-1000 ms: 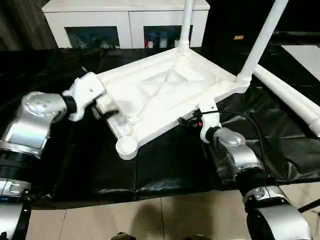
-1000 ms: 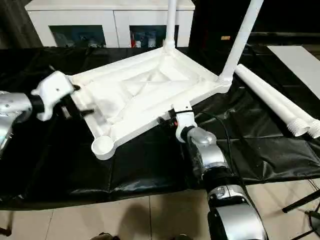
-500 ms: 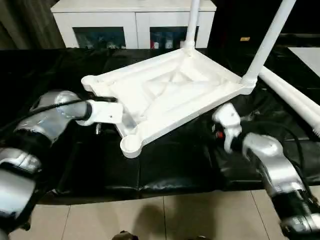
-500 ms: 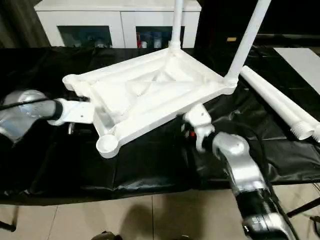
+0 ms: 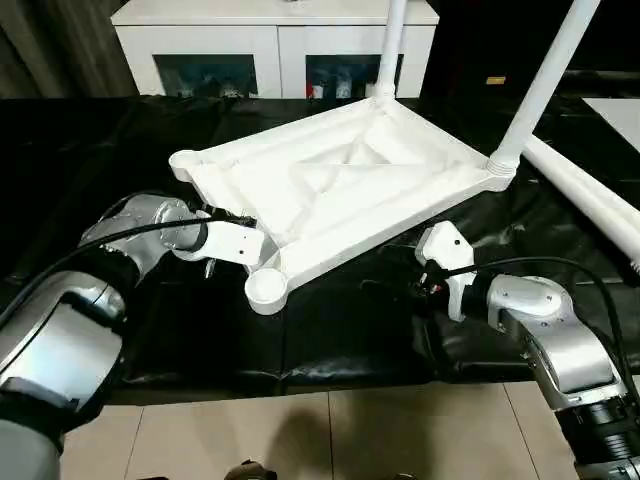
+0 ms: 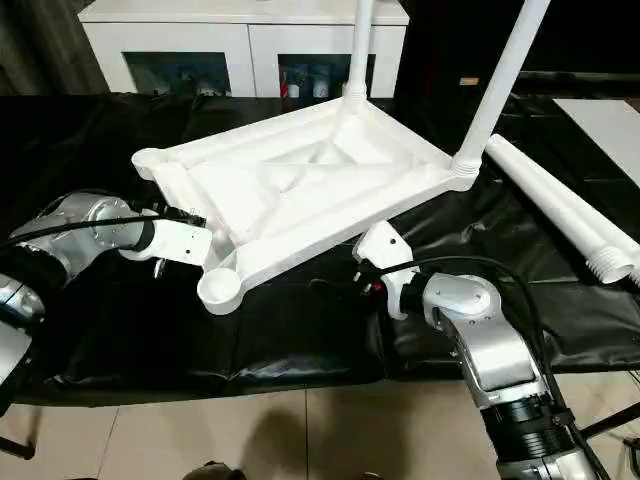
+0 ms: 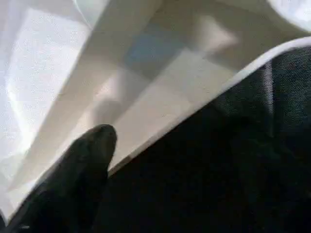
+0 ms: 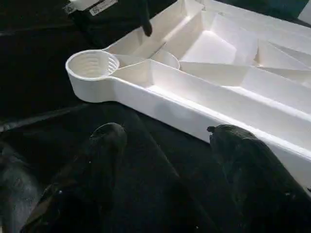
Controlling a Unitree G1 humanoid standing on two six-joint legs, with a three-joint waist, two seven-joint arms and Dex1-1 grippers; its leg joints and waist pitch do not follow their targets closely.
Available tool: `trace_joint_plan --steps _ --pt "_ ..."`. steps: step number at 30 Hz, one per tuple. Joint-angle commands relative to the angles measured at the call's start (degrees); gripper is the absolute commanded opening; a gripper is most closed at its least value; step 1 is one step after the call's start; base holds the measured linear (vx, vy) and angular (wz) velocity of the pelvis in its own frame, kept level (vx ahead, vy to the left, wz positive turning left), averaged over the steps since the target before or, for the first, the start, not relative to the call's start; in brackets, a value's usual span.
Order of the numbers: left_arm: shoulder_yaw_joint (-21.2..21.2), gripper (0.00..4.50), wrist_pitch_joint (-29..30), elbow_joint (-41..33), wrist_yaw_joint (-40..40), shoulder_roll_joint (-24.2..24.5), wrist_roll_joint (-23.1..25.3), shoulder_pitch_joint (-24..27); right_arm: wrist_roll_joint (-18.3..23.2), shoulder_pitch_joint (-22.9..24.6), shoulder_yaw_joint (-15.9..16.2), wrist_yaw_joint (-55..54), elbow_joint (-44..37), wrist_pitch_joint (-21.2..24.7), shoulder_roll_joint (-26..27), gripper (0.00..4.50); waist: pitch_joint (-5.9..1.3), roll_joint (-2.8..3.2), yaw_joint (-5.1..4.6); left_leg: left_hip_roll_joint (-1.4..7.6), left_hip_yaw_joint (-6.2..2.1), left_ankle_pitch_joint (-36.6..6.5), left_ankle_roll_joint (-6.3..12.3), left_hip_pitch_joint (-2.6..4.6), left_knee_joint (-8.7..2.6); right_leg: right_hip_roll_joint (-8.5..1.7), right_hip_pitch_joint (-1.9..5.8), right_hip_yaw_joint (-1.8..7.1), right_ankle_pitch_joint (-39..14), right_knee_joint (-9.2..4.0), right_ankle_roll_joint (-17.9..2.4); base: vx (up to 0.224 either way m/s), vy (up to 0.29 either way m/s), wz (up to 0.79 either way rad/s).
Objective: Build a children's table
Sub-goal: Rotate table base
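Note:
The white tabletop (image 5: 340, 190) lies upside down on the black cloth, its ribbed X-braced underside facing up. Two white legs (image 5: 392, 45) (image 5: 545, 80) stand upright in its far corner sockets. The near socket (image 5: 266, 290) and the left socket (image 5: 183, 162) are empty. Two loose legs (image 6: 560, 210) lie on the cloth at the right. My left gripper (image 5: 250, 245) is against the tabletop's short side, just beside the near socket. My right gripper (image 8: 167, 132) is open low over the cloth, a little in front of the long near edge, with nothing between its fingers.
A white cabinet (image 5: 275, 40) stands behind the work. The black cloth (image 5: 330, 340) ends at a front edge, with tiled floor (image 5: 330, 430) below it. A flat white surface (image 6: 600, 115) shows at the far right.
My left gripper has turned and come down at the tabletop's short side. My right gripper has come away from the long near edge and now points left over the cloth. The camera shifted slightly.

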Motion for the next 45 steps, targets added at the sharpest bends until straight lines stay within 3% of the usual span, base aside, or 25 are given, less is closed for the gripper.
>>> trace_joint_plan --steps 1,7,8,10,12,18,19,22,26,35,40,42,45 --pt "-0.5 3.90 -0.4 2.3 -2.9 -0.6 0.4 -0.1 1.1 0.2 0.5 1.1 -1.9 1.2 -0.8 3.23 -4.67 -0.02 0.24 2.24 -0.88 -10.2 0.96 1.07 -3.89 -3.85 3.40 2.34 -1.6 -3.80 -14.6 0.000 0.000 0.00" --pt "1.5 3.37 0.8 3.2 -8.2 -1.7 -2.0 -0.7 1.4 0.9 1.4 2.9 -3.5 2.5 -2.0 3.23 -4.64 -0.11 0.28 2.40 -0.88 -10.1 1.46 1.07 -3.93 -3.96 3.44 2.28 -1.0 -3.70 -15.5 0.000 0.000 0.00" --pt "1.8 3.29 1.1 3.2 -8.8 -1.8 -2.4 -0.7 1.3 0.9 1.4 2.7 -3.4 2.5 -1.9 3.23 -4.61 -0.39 0.24 2.40 -0.83 -10.0 1.54 1.07 -3.96 -3.98 3.43 2.28 -1.2 -3.76 -15.5 0.000 0.000 0.00" --pt "2.4 3.07 1.4 3.4 -11.5 -2.2 -3.2 -1.0 1.2 0.6 1.2 1.9 -3.0 2.5 -1.8 3.23 -4.60 -0.24 0.33 2.39 -0.79 -10.4 1.45 1.16 -3.91 -4.02 3.34 2.31 -2.4 -3.86 -15.7 0.000 0.000 0.00" --pt "2.4 2.84 1.3 3.5 -12.2 -2.3 -3.1 -1.1 1.2 0.5 1.3 1.8 -3.1 2.7 -1.8 3.23 -4.57 -0.48 0.34 2.40 -0.81 -10.1 1.56 1.11 -3.95 -4.04 3.38 2.29 -2.7 -3.85 -15.6 0.000 0.000 0.00" --pt "2.4 2.40 1.3 3.4 -16.7 -2.3 -3.2 -1.1 1.4 0.1 1.6 1.9 -2.9 3.0 -1.8 3.23 -4.57 -0.45 0.21 2.40 -0.80 -9.6 1.84 1.03 -3.94 -4.08 3.45 2.32 -2.3 -3.81 -15.6 0.000 0.000 0.00" --pt "2.6 2.40 2.3 3.2 -18.7 -2.2 -3.8 -0.9 1.4 0.2 1.7 1.9 -3.1 3.0 -1.8 3.23 -4.57 -0.65 0.20 2.38 -0.78 -9.5 1.93 1.01 -3.95 -4.07 3.51 2.31 -2.3 -3.81 -15.6 0.000 0.000 0.00" --pt "4.4 2.06 6.2 2.4 -22.5 -2.8 -6.1 -0.5 1.4 0.4 1.7 1.9 -3.0 3.0 -1.9 3.23 -4.57 -0.44 0.26 2.44 -0.69 -9.3 2.01 1.15 -3.92 -4.08 3.34 2.30 -2.1 -3.73 -16.1 0.000 0.000 0.00" --pt "5.4 1.76 8.1 2.0 -22.9 -3.4 -6.9 -0.4 1.4 0.4 1.7 1.9 -2.8 2.9 -2.0 3.23 -4.52 -0.40 0.30 2.49 -0.72 -9.9 2.04 1.19 -3.96 -4.16 3.36 2.31 -2.6 -3.82 -16.3 0.000 0.000 0.00" --pt "10.5 1.44 21.0 0.1 -19.0 -5.9 -11.0 1.0 1.5 0.8 1.7 1.8 -2.9 2.8 -1.9 3.23 -3.87 -0.50 0.26 2.45 -0.86 -14.3 0.75 1.53 -4.46 -4.29 3.27 2.35 -12.9 -4.90 -14.4 0.000 0.000 0.00" --pt "10.4 1.37 26.2 -2.0 -15.9 -5.2 -9.6 4.0 1.5 1.1 1.6 1.6 -2.9 2.7 -2.0 3.23 -3.59 -0.77 -0.18 2.14 -1.25 -15.9 0.24 1.11 -4.89 -4.24 3.47 2.16 -21.3 -5.74 -10.5 0.000 0.000 0.00" --pt "10.9 1.31 27.8 -3.2 -15.6 -5.0 -9.6 5.1 1.5 1.2 1.6 1.5 -2.9 2.7 -1.9 3.23 -3.38 -0.76 -0.41 2.05 -1.36 -17.6 0.09 1.41 -4.98 -4.27 3.07 2.07 -26.8 -6.36 -8.8 0.000 0.000 0.00" --pt "12.0 1.25 30.9 -6.3 -15.9 -5.1 -10.6 6.9 1.5 1.3 1.6 1.5 -3.0 2.8 -1.9 3.23 -3.20 -0.75 -0.71 1.95 -1.41 -18.5 0.12 1.54 -5.04 -4.21 2.79 1.98 -30.4 -6.87 -7.6 0.000 0.000 0.00"
